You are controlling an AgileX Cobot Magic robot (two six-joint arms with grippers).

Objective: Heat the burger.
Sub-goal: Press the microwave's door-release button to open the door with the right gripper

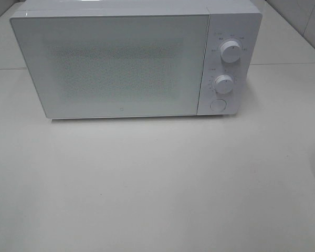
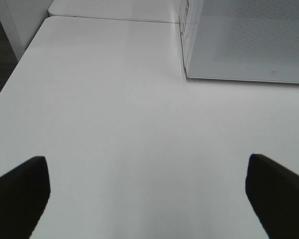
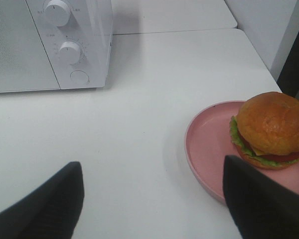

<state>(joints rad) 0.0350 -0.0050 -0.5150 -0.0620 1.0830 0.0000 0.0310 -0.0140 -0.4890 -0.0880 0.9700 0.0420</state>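
The burger [image 3: 270, 130], with a brown bun, green lettuce and yellow cheese, sits on a pink plate [image 3: 208, 149] in the right wrist view. My right gripper [image 3: 152, 204] is open above the table, and one finger [image 3: 259, 204] overlaps the plate's near rim. The white microwave [image 1: 126, 58] stands at the back of the table with its door shut. It also shows in the right wrist view [image 3: 50, 45] and the left wrist view [image 2: 244, 40]. My left gripper [image 2: 147, 196] is open and empty over bare table. Neither gripper nor the burger shows in the exterior view.
The microwave has two knobs, the upper one [image 1: 230, 51] and the lower one [image 1: 223, 84], above a round button [image 1: 217, 104]. The white table [image 1: 157, 184] ends at an edge [image 2: 10, 74] on the left. A seam [image 1: 283, 64] joins two tables behind.
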